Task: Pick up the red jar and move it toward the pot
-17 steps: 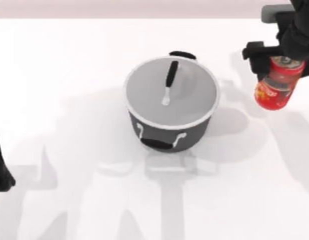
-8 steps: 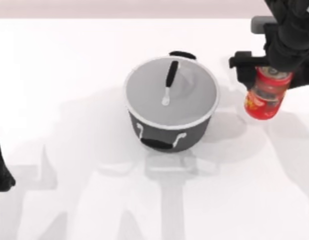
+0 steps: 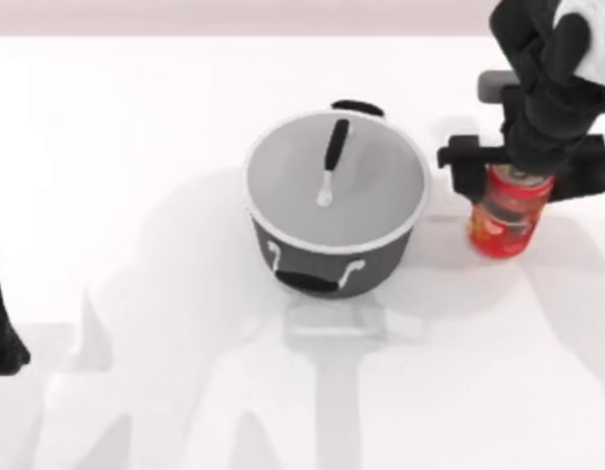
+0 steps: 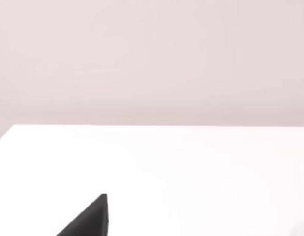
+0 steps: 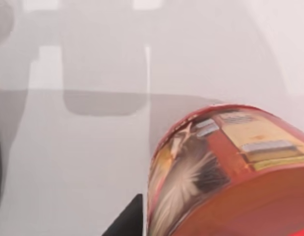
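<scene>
The red jar (image 3: pixel 506 217) with its red-yellow label is upright just right of the pot (image 3: pixel 334 201), a small gap between them. My right gripper (image 3: pixel 523 176) comes down from above and is shut on the jar's lid end. The right wrist view shows the jar's labelled side (image 5: pixel 226 172) large and close, with one dark fingertip (image 5: pixel 127 221) pressed against it. The pot is dark grey and stands mid-table with its grey lid on, the black lid handle (image 3: pixel 335 145) on top. I cannot tell whether the jar's base touches the table.
My left arm (image 3: pixel 1 338) is parked at the table's left edge, far from the pot. The white table (image 3: pixel 136 147) carries only the pot and the jar. Arm shadows fall across the front of the table.
My right gripper has carried the jar leftward toward the pot and lowered it. The jar has gone from tilted to nearly upright. The pot and the left arm have not moved.
</scene>
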